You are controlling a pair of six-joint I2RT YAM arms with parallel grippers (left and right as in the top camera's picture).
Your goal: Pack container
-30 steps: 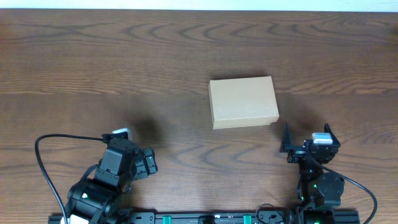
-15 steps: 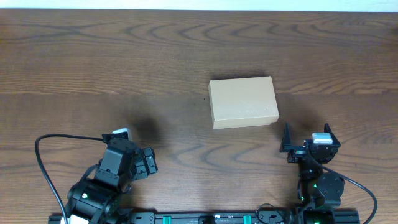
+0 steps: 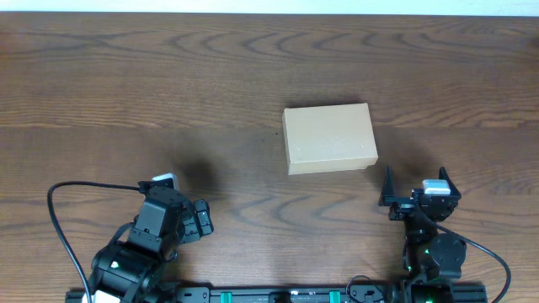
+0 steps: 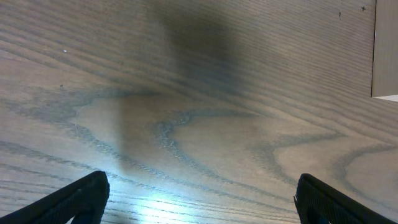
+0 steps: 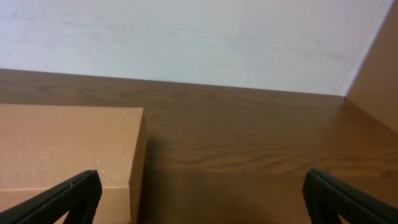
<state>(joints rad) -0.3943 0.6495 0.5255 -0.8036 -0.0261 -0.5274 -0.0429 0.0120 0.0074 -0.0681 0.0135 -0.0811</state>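
The container (image 3: pixel 329 138) is a plain tan cardboard box lying flat, lid down, right of the table's middle. My right gripper (image 3: pixel 417 192) rests near the front edge, just below the box's right corner, and is open with nothing in it. In the right wrist view the container (image 5: pixel 68 149) fills the lower left, and the gripper (image 5: pixel 202 200) spans bare wood beside it. My left gripper (image 3: pixel 200 219) sits at the front left, well away from the box, and is open and empty. The left wrist view shows the gripper (image 4: pixel 202 202) over wood grain and one edge of the container (image 4: pixel 387 50) at the far right.
A dark wood table (image 3: pixel 168 84) carries everything. A black cable (image 3: pixel 63 219) loops out from the left arm's base. A white wall (image 5: pixel 186 37) stands behind the table's far edge, and a tan panel (image 5: pixel 379 74) rises at the right.
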